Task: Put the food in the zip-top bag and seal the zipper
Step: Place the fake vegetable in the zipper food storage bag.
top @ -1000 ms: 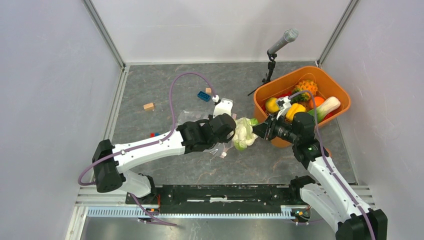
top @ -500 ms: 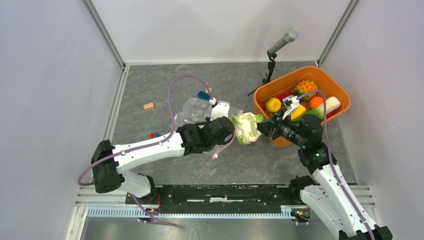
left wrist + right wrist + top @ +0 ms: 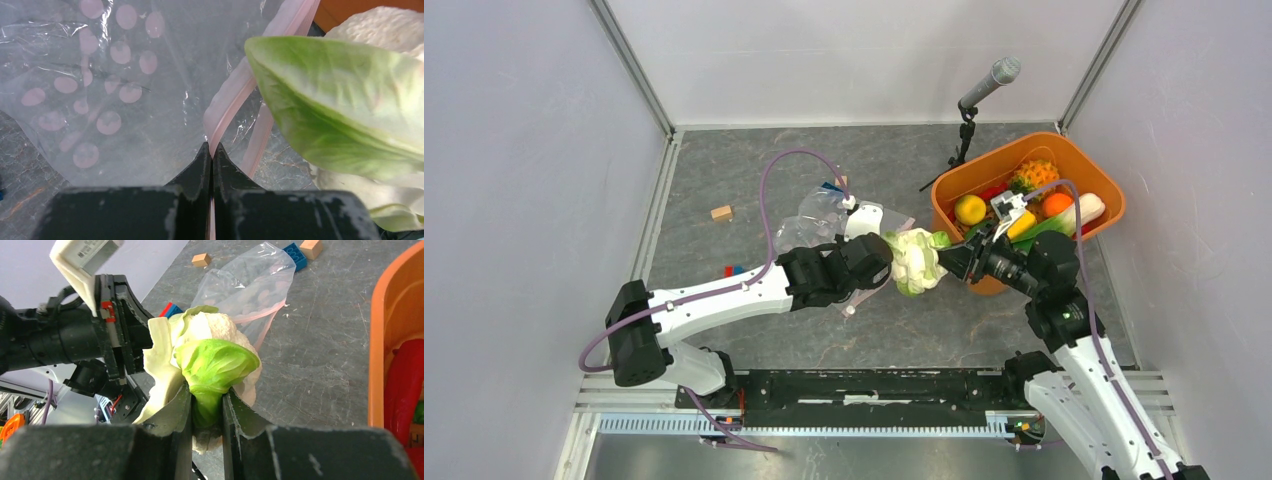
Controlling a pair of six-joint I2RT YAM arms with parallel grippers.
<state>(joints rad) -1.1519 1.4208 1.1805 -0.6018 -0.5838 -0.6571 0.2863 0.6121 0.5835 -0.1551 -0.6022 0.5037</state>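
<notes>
Holding the bag (image 3: 819, 215) up by its zipper (image 3: 235, 95) with the left gripper (image 3: 210, 150), pinched fully shut on one pink strip, just left of the basket (image 3: 994, 160). Gripping the cauliflower (image 3: 914, 262) by its green stem with the right gripper (image 3: 206, 400), closed part-way around that stem, between bag and basket and right at the bag's mouth.

Likely to go wrong from here: pressing the cauliflower against a mouth held by one lip only, and so folding the film closed or shoving the bag away from the basket rather than getting inside. Could also catch a leaf on the pink strip and drag it out of the pinch. Might slip as well, held by a smooth stem alone. Cannot tell how wide the mouth gapes.
</notes>
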